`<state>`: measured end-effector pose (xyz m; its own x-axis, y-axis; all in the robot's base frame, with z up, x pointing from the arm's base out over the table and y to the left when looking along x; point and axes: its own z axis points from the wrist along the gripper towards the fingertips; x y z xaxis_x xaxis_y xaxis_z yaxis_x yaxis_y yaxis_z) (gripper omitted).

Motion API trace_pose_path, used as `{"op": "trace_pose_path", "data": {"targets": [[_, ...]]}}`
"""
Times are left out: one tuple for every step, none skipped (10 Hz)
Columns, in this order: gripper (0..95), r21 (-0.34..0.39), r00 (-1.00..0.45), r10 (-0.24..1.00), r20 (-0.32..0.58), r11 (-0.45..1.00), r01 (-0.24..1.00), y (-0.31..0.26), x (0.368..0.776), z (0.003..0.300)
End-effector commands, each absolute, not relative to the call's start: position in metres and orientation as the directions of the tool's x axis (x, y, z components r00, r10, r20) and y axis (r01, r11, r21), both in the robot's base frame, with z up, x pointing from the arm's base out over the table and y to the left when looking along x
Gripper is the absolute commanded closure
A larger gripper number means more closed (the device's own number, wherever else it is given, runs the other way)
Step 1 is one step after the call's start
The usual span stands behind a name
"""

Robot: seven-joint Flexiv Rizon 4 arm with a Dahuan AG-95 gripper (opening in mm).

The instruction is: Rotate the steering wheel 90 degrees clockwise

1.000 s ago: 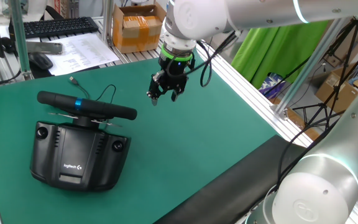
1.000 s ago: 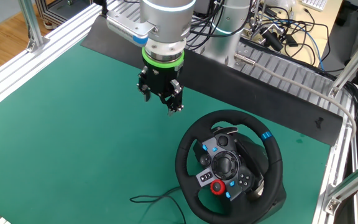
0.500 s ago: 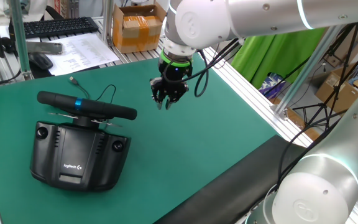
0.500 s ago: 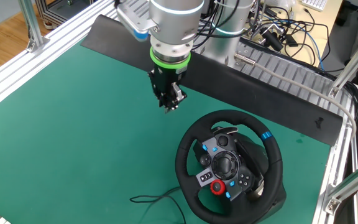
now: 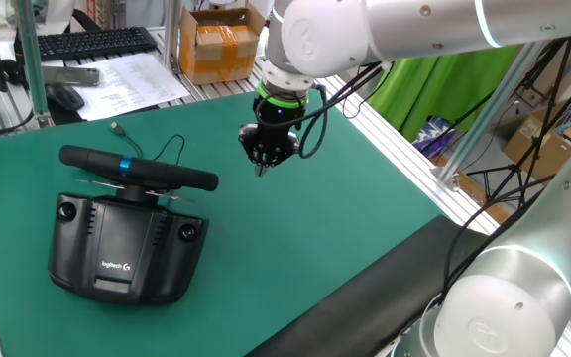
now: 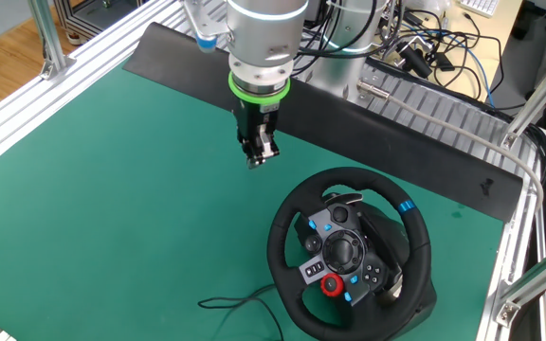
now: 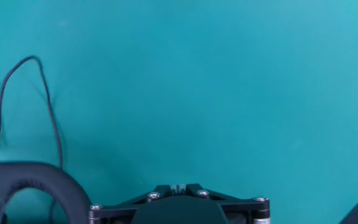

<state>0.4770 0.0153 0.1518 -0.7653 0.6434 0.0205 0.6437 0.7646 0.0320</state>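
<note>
The steering wheel shows edge-on in one fixed view as a black padded bar with a blue stripe, at the left of the green mat. In the other fixed view its full rim faces up, blue stripe at upper right. A piece of rim fills the lower left of the hand view. My gripper hangs above the mat to the right of the wheel, clear of it. It also shows in the other fixed view, just beyond the rim. Its fingers point down, look pressed together, and hold nothing. The hand view shows only its tip.
The black base box with the Logitech logo sits in front of the wheel. A thin cable loops behind it, also in the hand view. A keyboard and cardboard box lie beyond the mat. Aluminium rails border it.
The gripper has turned about its wrist and shifted slightly toward the wheel. It looked wide a second ago and looks narrow now. The wheel has not moved.
</note>
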Motion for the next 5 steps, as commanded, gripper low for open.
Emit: {"op": "trace_pose_path", "data": {"targets": [[95.0,0.096,-0.753,0.655,0.063,0.747,0.658,0.0162,0.4764,0.1525],[95.0,0.129,-0.741,0.665,0.095,0.73,0.672,0.0183,0.476,0.1541],[95.0,0.123,-0.698,0.707,0.114,0.688,0.716,0.0203,0.4759,0.155],[95.0,0.139,-0.676,0.723,0.142,0.662,0.737,0.0221,0.4757,0.1559],[95.0,0.143,-0.659,0.736,0.155,0.643,0.752,0.0245,0.4754,0.157]]}}
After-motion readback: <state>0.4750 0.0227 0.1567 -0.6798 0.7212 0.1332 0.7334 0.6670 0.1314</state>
